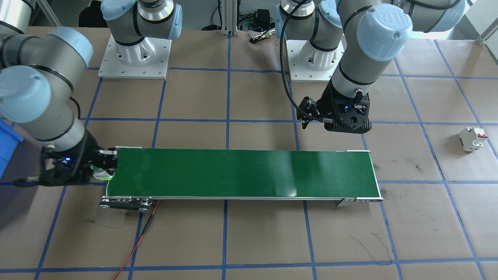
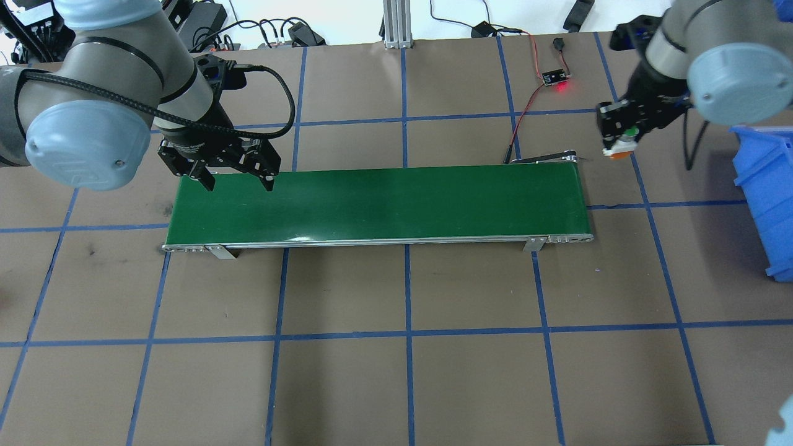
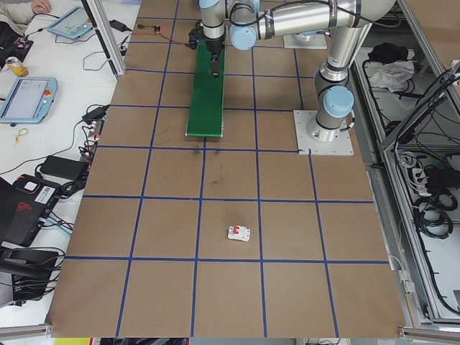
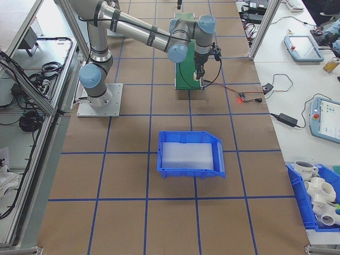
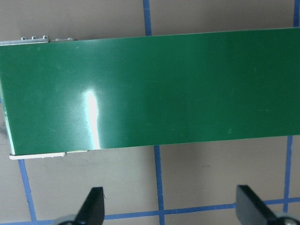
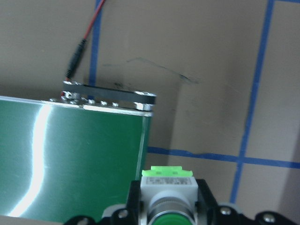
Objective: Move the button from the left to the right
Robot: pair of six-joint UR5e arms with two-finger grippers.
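— Status of the right gripper [image 2: 621, 141]?

— Clamped on the button [image 6: 167, 193]. The wrist view shows the green cap and white body pinched between both fingers [image 6: 133, 199], with the light green base facing forward. The piece hangs clear of the surface, just beyond the right end of the green conveyor belt [image 2: 378, 201].

— And the left gripper [image 2: 238, 179]?

— Jaws spread apart, nothing between them. It hovers over the belt's left end, fingertips [image 5: 93, 204] well apart in its own camera.

— Other items noted?

— A white circuit breaker [image 1: 473, 139] lies on the brown table [image 2: 396, 371], far out on the robot's left. A blue bin [image 2: 765, 192] sits at the right, beyond the held button.
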